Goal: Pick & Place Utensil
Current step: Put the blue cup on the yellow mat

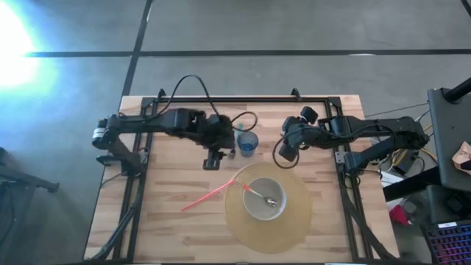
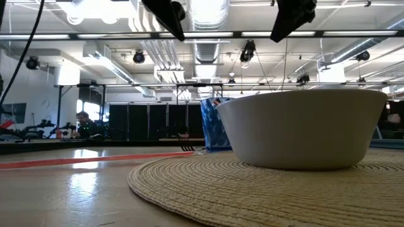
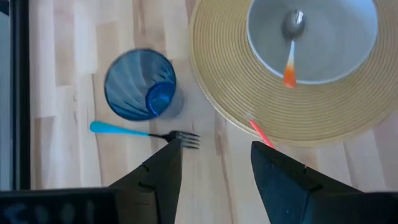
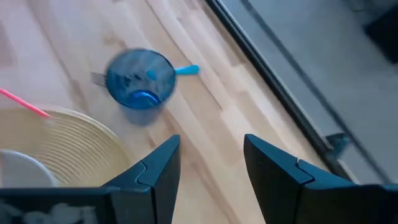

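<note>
Over a pale plank table (image 1: 169, 235) standing on grey floor, we are hovering our left gripper (image 3: 214, 155), fingers apart and empty, above the blue-handled fork (image 3: 140, 132) beside the blue cup (image 1: 247, 142), while our right gripper (image 4: 208, 155), likewise spread, is waiting near the woven mat (image 1: 298, 221) holding the bowl (image 1: 257, 213) with its orange-handled spoon (image 1: 259, 193).

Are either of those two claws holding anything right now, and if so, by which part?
No. The left claw and the right claw are both open and empty, raised above the table near the blue cup.
</note>
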Robot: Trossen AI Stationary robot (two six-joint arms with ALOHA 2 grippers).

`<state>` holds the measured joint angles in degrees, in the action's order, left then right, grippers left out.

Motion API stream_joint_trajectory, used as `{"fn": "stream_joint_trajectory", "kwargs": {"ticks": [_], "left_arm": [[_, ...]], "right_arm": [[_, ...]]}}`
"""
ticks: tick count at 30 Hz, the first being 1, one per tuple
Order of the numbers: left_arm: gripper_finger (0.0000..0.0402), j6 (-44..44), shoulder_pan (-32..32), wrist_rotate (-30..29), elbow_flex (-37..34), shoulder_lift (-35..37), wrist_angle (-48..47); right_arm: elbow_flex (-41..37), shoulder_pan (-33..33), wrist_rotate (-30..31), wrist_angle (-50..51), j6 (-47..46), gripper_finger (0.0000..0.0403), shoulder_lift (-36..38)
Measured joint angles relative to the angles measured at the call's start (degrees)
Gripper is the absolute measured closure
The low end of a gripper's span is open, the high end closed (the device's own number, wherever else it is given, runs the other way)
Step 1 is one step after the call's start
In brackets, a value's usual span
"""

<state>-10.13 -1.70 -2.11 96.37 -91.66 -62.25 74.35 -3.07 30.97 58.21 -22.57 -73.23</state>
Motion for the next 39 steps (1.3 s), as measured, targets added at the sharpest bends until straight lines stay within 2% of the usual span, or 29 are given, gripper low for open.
{"fn": "stream_joint_trajectory", "kwargs": {"ticks": [8,14,21,26,31,39], "left_arm": [[0.0218,3.7,2.2,-2.4,-14.9,8.9,7.9],[0.0218,7.9,3.7,-4.3,-23.0,14.7,9.9],[0.0218,10.7,6.4,-7.9,-31.3,19.0,14.6],[0.0219,11.5,7.8,-8.6,-34.9,19.7,17.9],[0.0219,11.9,8.3,-9.0,-36.5,19.6,18.9],[0.0219,12.4,8.2,-9.6,-37.6,19.6,18.8]], "right_arm": [[0.0,4.7,-2.9,-5.9,-0.1,0.0229,0.0],[-0.1,9.1,-3.2,-8.6,-3.2,0.0229,0.0],[-0.1,13.5,-10.5,-14.3,-3.0,0.0229,-1.1],[-0.1,14.8,-11.0,-15.5,-2.5,0.0229,-4.8],[-0.1,15.9,-15.6,-15.6,-2.3,0.0229,-9.6],[-0.1,16.1,-16.4,-16.9,-1.0,0.0229,-15.3]]}}
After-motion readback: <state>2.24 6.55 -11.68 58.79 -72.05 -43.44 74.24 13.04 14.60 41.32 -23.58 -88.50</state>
